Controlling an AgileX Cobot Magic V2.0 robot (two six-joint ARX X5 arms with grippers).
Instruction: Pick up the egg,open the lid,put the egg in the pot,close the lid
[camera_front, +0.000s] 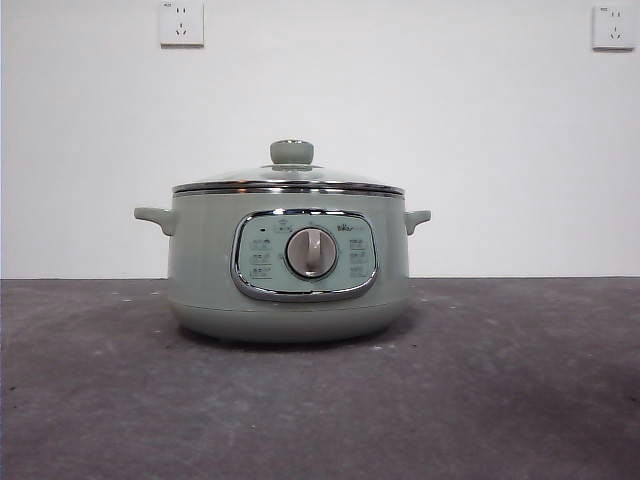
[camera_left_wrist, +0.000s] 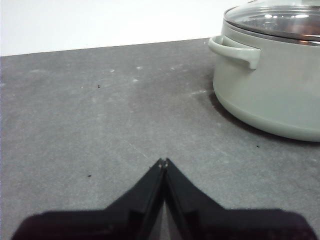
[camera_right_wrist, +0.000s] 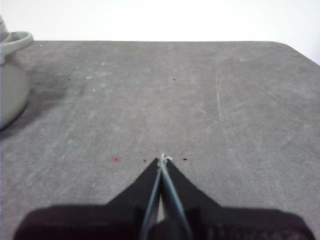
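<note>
1. From the front camera I see the sage-green electric pot (camera_front: 288, 290) standing upright at the middle of the dark grey table (camera_front: 520, 400), its chrome-framed panel and silver dial (camera_front: 312, 252) turned toward me.
2. The glass lid (camera_front: 290, 181) sits flat on the pot's rim, closed, with its green knob (camera_front: 291, 152) on top at the centre.
3. I cannot find the egg in any of my three views.
4. My left gripper (camera_left_wrist: 163, 162) hangs low over bare table, its two black jaws pressed tip to tip with nothing between them.
5. In that left wrist view the pot (camera_left_wrist: 270, 85) stands near but apart from the gripper, one side handle (camera_left_wrist: 235, 50) turned toward it, and the lid's steel rim (camera_left_wrist: 272, 31) shows at the top of the pot.
6. My right gripper (camera_right_wrist: 162, 161) also hovers over open table, jaws drawn together at the tips and empty.
7. In the right wrist view only the pot's other handle (camera_right_wrist: 16, 41) and a slice of its wall show at the picture's edge, well apart from the gripper.
8. Two white wall sockets (camera_front: 181, 22) sit high on the white wall behind the table.
</note>
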